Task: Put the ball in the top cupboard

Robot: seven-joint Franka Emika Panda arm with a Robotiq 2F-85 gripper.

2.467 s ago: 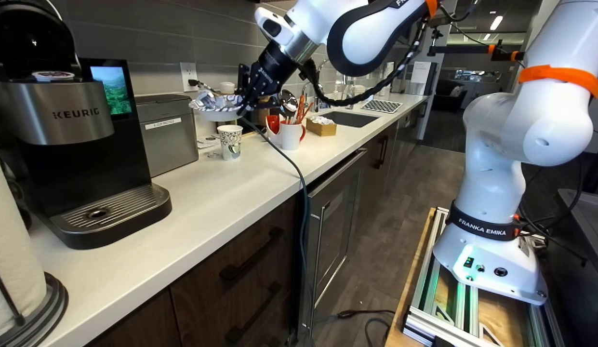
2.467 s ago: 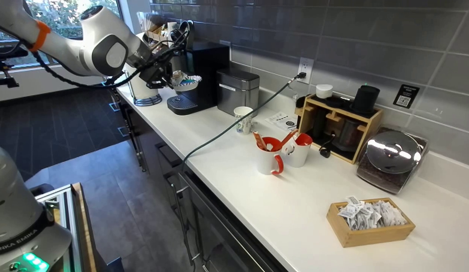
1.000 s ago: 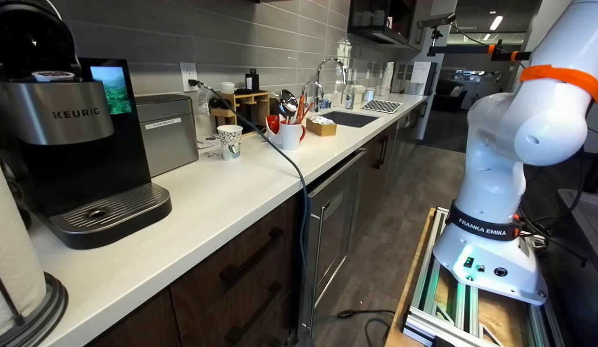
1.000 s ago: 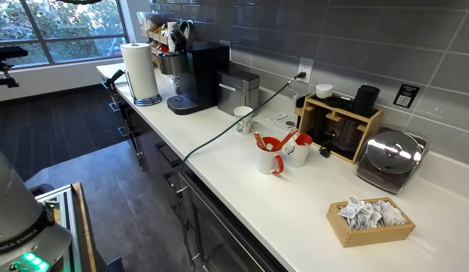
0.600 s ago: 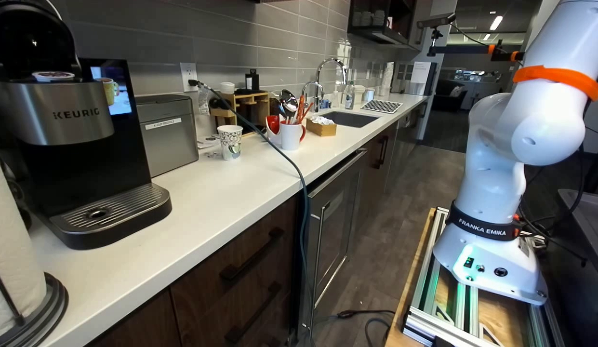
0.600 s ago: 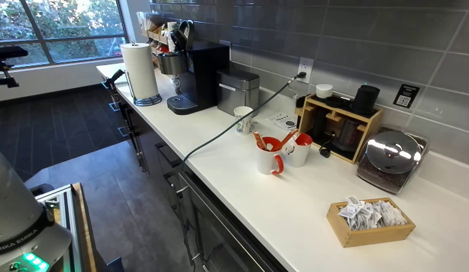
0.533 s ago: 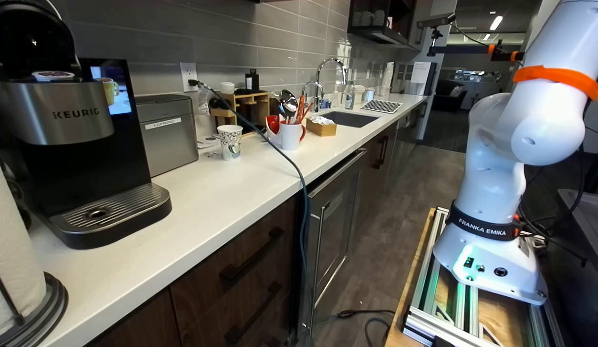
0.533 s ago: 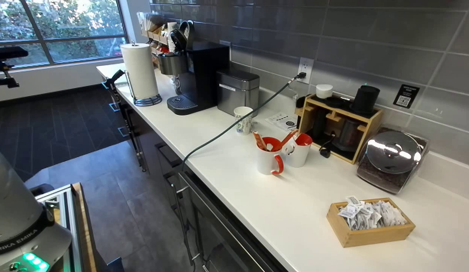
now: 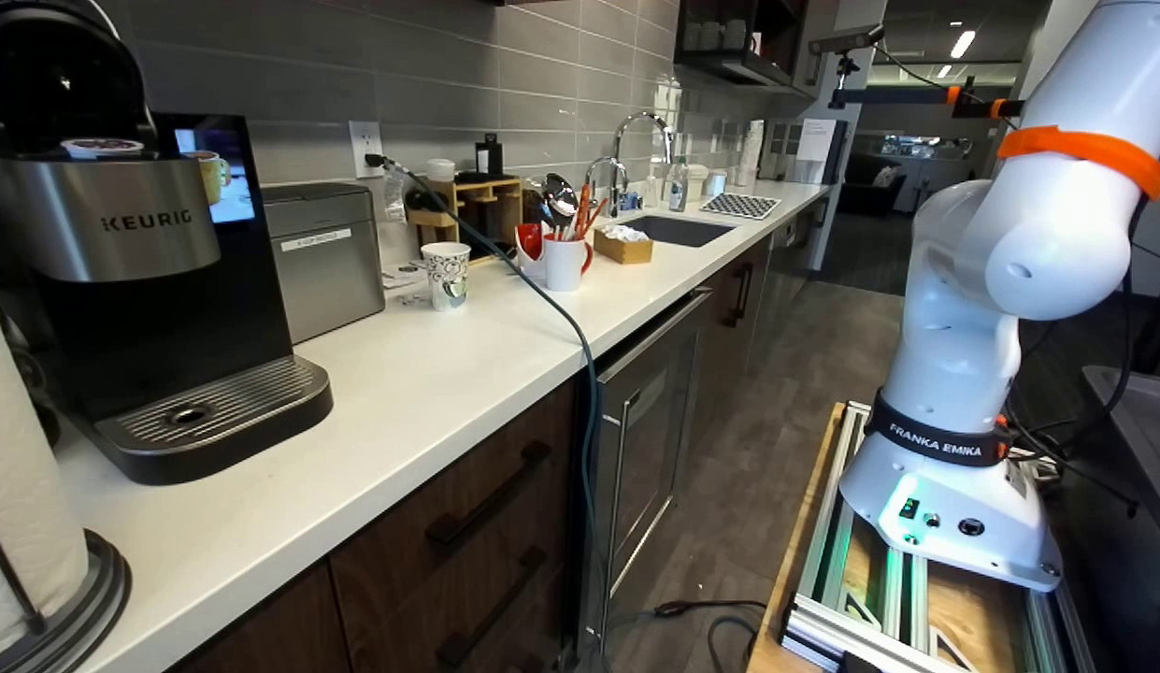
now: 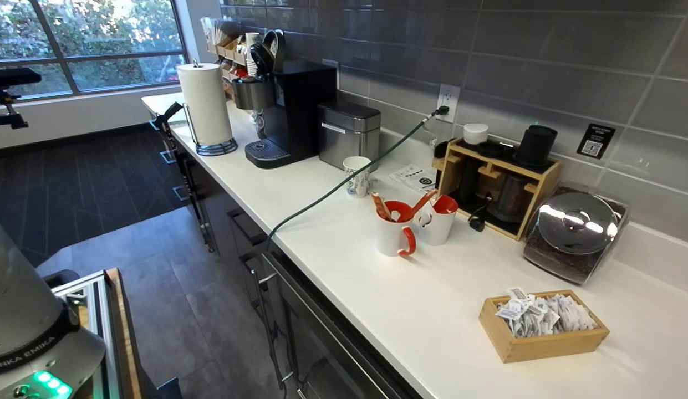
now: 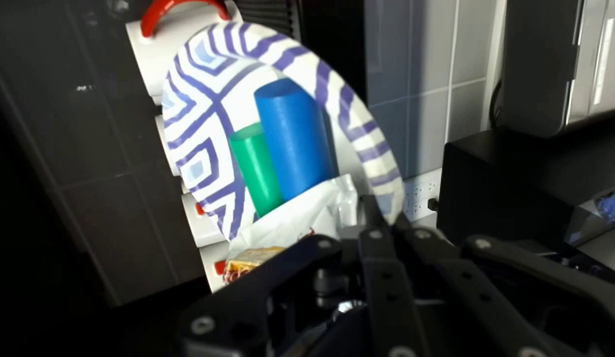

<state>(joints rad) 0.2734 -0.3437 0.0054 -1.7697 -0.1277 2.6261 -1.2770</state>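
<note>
The task's ball shows as a round white bowl (image 11: pixel 203 129) with purple-blue stripes; I see no true ball. In the wrist view my gripper (image 11: pixel 386 214) is shut on the bowl's rim, and the bowl hangs tilted. In it lie a blue cylinder (image 11: pixel 295 144), a green cylinder (image 11: pixel 257 173) and a white wrapper (image 11: pixel 292 218). Gripper and bowl are out of both exterior views. A dark wall cupboard with cups (image 9: pixel 743 47) shows at the far top in an exterior view. Another dark edge (image 9: pixel 551 2) shows at the top. I cannot tell which is the top cupboard.
White mugs with red handles (image 11: pixel 183 44) stand behind the bowl in the wrist view. An outlet (image 11: pixel 422 193) and a black machine (image 11: pixel 510 178) are at right. The counter (image 10: pixel 344 249) holds a coffee maker (image 10: pixel 305 105), a paper cup (image 10: pixel 355 177) and a mug (image 10: pixel 392 238).
The forearm, gripper and bowl were above the counter 2.5 s ago; they have since left both exterior views over the top. In the last half second the visible arm shifted only slightly.
</note>
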